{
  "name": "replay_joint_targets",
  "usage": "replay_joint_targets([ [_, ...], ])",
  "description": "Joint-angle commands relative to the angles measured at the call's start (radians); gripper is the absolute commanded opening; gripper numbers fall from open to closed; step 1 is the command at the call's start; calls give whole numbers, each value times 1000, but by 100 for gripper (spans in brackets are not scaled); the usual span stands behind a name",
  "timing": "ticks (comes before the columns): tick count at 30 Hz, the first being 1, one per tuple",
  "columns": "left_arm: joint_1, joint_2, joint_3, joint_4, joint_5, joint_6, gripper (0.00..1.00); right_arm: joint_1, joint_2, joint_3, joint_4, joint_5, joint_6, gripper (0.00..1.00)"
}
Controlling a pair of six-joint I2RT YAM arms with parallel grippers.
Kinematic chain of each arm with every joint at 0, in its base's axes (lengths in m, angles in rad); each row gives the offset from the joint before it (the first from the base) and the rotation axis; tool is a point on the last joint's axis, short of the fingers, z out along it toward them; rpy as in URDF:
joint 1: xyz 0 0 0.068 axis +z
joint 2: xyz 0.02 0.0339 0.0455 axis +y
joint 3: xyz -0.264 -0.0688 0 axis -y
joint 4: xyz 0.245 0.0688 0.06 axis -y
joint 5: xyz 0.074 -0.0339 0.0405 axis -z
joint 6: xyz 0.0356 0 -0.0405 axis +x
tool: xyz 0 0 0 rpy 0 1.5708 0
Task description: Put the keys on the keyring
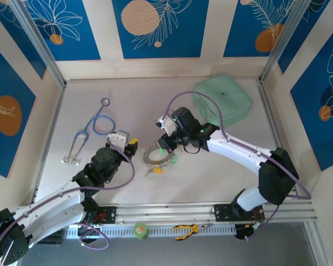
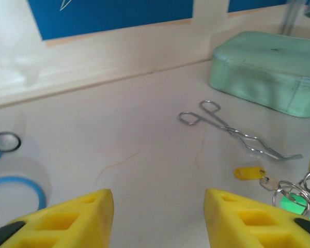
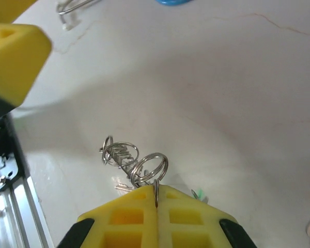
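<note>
The keyring (image 1: 157,157) is a silvery ring fringed with small metal pieces, held up over mid-table. My right gripper (image 1: 164,150) holds its far rim. In the right wrist view its yellow fingers (image 3: 156,199) are shut on a thin wire loop of the keyring (image 3: 151,166), which stands up from the pinch. A green-headed key (image 3: 199,195) peeks out beside the fingers. A yellow-headed key (image 2: 249,172) shows next to the rings and a green key (image 2: 294,200). My left gripper (image 2: 159,217) stands open just left of the ring, nothing between its fingers.
Silver forceps (image 2: 232,132) lie beyond the keys, before a mint-green pouch (image 1: 222,100). A blue-tubed stethoscope (image 1: 99,123) lies at the left. Orange-handled pliers (image 1: 188,228) and a small green roll (image 1: 140,230) rest on the front rail.
</note>
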Motion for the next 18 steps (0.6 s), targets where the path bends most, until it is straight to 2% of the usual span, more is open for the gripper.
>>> replay_joint_targets([
  [1,8,-13,-21,88,109,175,45,-9,-19,-17,69,-191,-176,0],
  [5,5,-34,-22,66,265,349,36,2,-16,0,19,-248,-239,0],
  [9,7,-76,1,-13,408,485,35,19,-39,-1,5,-265,-291,0],
  [12,6,-97,36,-107,464,549,37,44,-75,-19,1,-245,-362,0],
  [16,7,-115,83,-258,556,609,42,105,-120,-57,2,-140,-491,0],
  [18,7,-116,94,-330,647,680,51,114,-138,-71,16,-121,-505,0],
])
